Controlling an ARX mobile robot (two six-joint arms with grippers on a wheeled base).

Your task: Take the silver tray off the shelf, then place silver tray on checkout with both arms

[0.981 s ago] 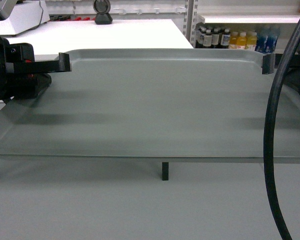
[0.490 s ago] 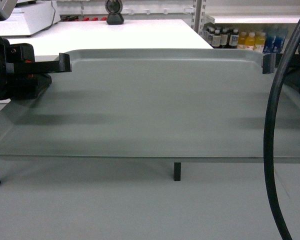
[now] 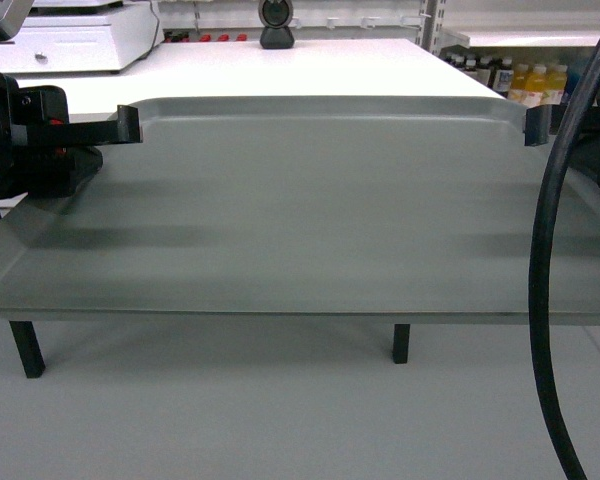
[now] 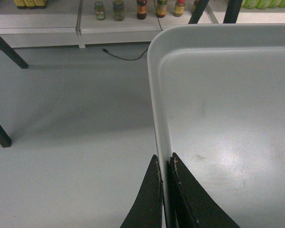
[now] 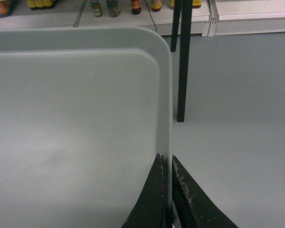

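Note:
The silver tray [image 3: 310, 200] fills the head view, held level in the air over the grey floor. My left gripper [image 3: 130, 122] is shut on its left rim and my right gripper [image 3: 536, 122] on its right rim. The left wrist view shows the left gripper [image 4: 165, 161] with one finger on each side of the tray [image 4: 228, 118] rim. My right gripper [image 5: 166, 161] pinches the tray [image 5: 76, 118] rim the same way in the right wrist view. The white checkout [image 3: 280, 65] lies just beyond the tray's far edge. The shelf is in view.
A white register [image 3: 75, 40] and a black scanner [image 3: 276, 25] stand at the counter's back. Black legs [image 3: 26, 348] [image 3: 401, 343] show under the tray. Bottles [image 3: 525, 80] line a rack at the far right. A thick black cable [image 3: 545, 300] hangs on the right.
The counter, its legs, the scanner and the bottles have slid to the right in the head view. The tray and both grippers keep the same place in the view.

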